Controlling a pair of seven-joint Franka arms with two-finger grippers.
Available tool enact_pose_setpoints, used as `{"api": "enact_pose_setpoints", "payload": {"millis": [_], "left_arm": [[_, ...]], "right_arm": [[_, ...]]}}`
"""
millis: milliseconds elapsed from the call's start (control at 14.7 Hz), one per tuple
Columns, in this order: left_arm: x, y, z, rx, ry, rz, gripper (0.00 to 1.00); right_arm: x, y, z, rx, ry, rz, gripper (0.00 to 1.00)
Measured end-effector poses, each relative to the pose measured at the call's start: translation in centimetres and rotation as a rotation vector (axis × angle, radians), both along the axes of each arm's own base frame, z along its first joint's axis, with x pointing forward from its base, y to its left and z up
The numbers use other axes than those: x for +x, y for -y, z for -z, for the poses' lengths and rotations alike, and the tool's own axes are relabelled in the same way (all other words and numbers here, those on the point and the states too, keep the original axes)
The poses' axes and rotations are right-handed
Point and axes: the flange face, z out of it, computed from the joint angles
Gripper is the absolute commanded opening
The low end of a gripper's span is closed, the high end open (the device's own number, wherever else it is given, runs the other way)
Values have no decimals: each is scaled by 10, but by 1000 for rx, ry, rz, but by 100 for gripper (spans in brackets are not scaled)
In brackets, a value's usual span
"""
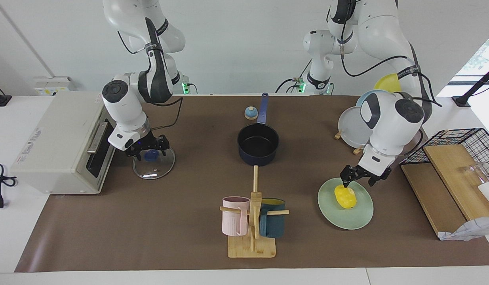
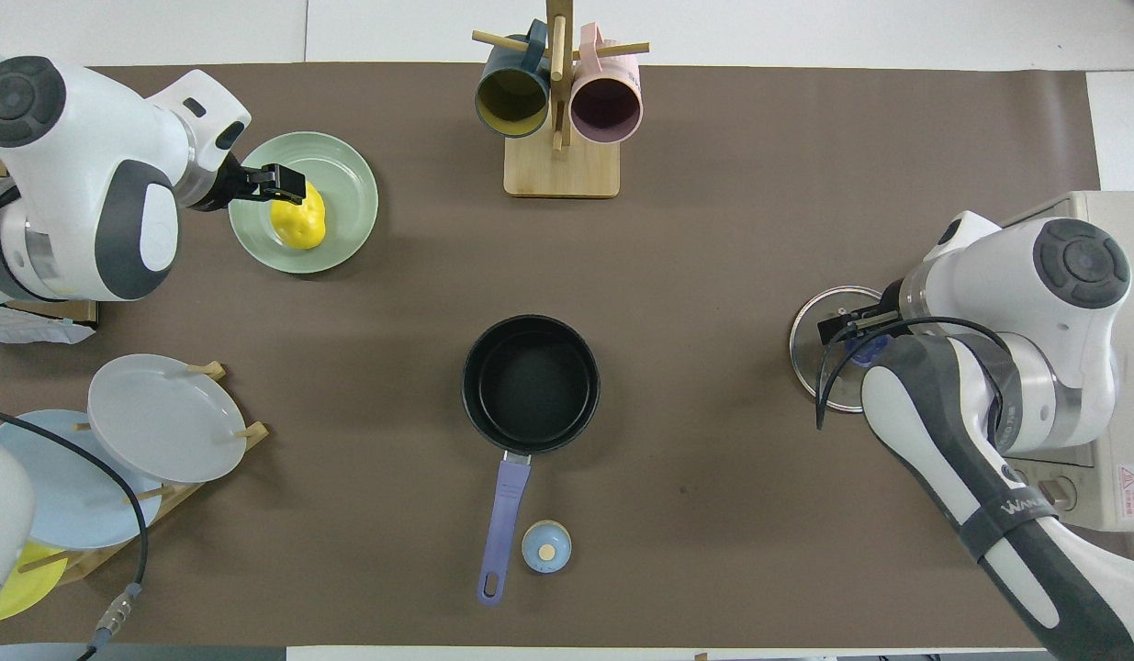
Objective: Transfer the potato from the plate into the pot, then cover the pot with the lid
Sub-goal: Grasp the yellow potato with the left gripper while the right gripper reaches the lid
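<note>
Table (image 1: 177,237) is carrying everything on a brown mat. Toaster oven (image 1: 58,142) is sitting at the right arm's end of the table. Wire basket with wooden boards (image 1: 446,166) is sitting at the left arm's end. Plate rack (image 2: 117,441) is standing at the corner nearest the left arm's base. Mug tree (image 1: 253,221) is standing mid-table at the edge farthest from the robots.

Pot (image 1: 258,144) is sitting mid-table, empty, handle pointing toward the robots. Small bell (image 1: 250,113) is sitting just beside the handle, near the robots' edge.

Plate (image 1: 361,215) is lying toward the left arm's end, near the edge farthest from the robots. Lid (image 1: 155,166) is lying flat on the mat, toward the right arm's end, just in front of the oven. Potato (image 1: 345,196) is lying on the plate.

Left hand (image 1: 358,179) is hanging over the potato, fingers spread, one fingertip right at the potato's top; cannot tell if it is touching. Nothing is being held.

Right hand (image 1: 149,149) is sitting low over the lid, fingers spread above the blue knob (image 1: 151,155), not pinching it.
</note>
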Motion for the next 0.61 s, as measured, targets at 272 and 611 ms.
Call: {"api": "enact_pose_setpoints", "payload": {"millis": [272, 611], "left_arm": [[7, 2, 42, 4, -13, -2, 100], [7, 4, 45, 3, -15, -8, 99]], "right_arm": [[-13, 7, 10, -1, 7, 11, 100], [-16, 25, 21, -1, 42, -13, 100]]}}
